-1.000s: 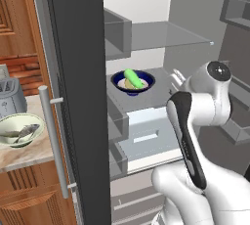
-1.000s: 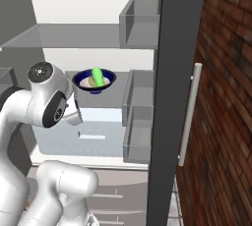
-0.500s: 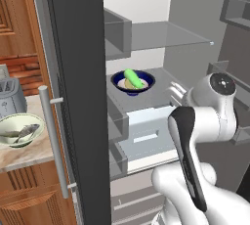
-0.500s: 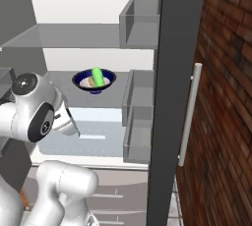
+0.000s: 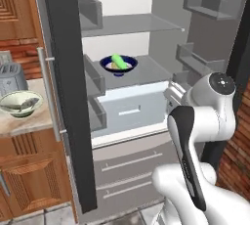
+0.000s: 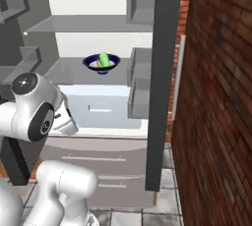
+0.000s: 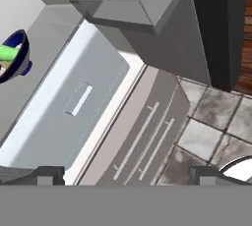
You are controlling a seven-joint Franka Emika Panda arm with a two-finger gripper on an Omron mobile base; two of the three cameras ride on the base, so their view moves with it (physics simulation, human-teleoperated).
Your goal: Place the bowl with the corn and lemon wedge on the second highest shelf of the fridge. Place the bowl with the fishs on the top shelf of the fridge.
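Note:
The dark blue bowl with the green corn and a lemon wedge stands inside the open fridge, on the glass shelf just below the top shelf; it also appears as the blue bowl and at the left edge as the blue bowl. The pale green bowl with the fish rests on the counter left of the fridge. My gripper is open and holds nothing. It hangs outside the fridge, over the drawer fronts, well apart from both bowls, and shows as the gripper and the gripper.
The dark fridge door stands open between the counter and the fridge interior. The other door has shelf bins. A white crisper drawer sits under the bowl's shelf. A brick wall is on the right. A toaster stands behind the fish bowl.
The whole picture has shifted, so the base has moved. My arm has drawn back and down, away from the shelf. The blue bowl stays on its shelf.

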